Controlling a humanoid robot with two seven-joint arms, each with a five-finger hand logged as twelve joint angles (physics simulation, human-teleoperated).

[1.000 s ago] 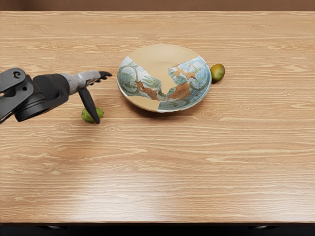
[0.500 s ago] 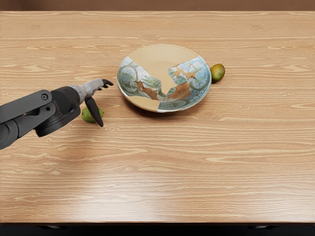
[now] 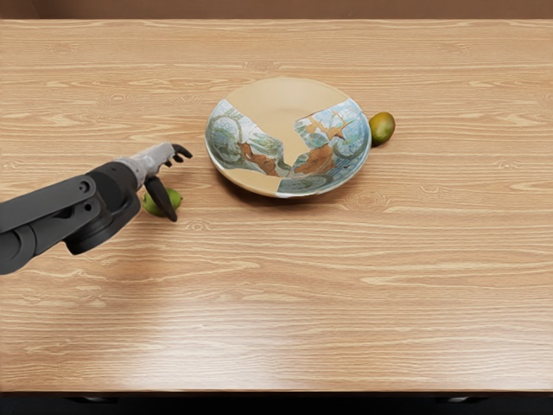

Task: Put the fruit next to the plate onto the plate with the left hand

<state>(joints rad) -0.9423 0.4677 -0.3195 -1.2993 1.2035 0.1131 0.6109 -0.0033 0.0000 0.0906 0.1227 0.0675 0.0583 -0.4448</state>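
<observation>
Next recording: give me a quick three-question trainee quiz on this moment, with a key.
1. True or false: a fruit already lies on the plate.
2. Which fruit is the left hand reaching over? A) the green fruit on the table left of the plate; B) the yellow-green fruit at the plate's right rim.
3. Fill in: the right arm is ____ in the head view.
Key: 1 false; 2 A; 3 out of sight.
</observation>
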